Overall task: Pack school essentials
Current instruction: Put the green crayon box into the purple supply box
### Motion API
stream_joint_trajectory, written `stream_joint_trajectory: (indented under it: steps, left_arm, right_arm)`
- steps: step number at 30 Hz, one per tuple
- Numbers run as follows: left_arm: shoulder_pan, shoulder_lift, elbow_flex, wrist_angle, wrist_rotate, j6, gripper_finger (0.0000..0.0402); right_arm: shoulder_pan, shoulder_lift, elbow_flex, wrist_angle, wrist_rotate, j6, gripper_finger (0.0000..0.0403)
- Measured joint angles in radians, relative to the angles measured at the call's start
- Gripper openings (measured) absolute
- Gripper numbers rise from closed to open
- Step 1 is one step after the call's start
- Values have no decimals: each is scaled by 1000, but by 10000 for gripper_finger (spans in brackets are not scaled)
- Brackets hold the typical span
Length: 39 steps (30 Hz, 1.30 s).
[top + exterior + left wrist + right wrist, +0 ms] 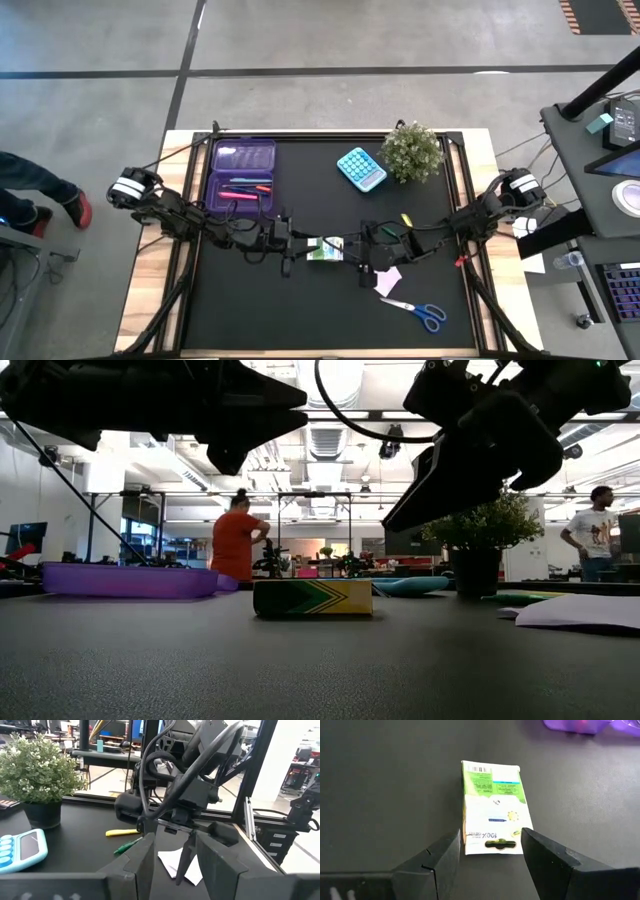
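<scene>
The green-white pack (325, 248) lies flat on the black mat between my two grippers, and the low view shows it resting on the table (313, 598). My right gripper (490, 836) is open and hovers over the pack (492, 800), its fingers on either side of the end with the hang hole. My left gripper (175, 865) is open and stands just left of the pack (296, 247), raised above the table. A pale paper square (388, 280), blue-handled scissors (415, 312) and a yellow pen (122, 832) and a green pen (127, 846) lie to the right.
The translucent purple case (242, 172) sits open at the far left with several pens inside. A teal calculator (361, 168) and the potted plant (412, 150) stand at the far side. Bare mat lies near the front edge. People stand in the room beyond.
</scene>
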<state>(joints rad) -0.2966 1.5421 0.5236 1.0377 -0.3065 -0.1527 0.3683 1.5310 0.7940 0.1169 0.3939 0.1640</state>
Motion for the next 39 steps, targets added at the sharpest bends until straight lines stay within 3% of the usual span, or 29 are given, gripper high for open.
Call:
stream_joint_trajectory:
  steps: [12,22,34,39]
  left_arm:
    - [-9,9,27,-25,0,-24,128]
    - [-10,144,118,-48,2,8,128]
    - [-13,170,303,-638,14,6,128]
    - [-13,174,343,-716,93,47,138]
  right_arm:
    - [0,-2,0,0,0,0,201]
    - [0,-2,0,-2,0,-6,201]
    - [5,-52,0,-137,0,55,201]
    - [4,-56,1,-155,1,85,201]
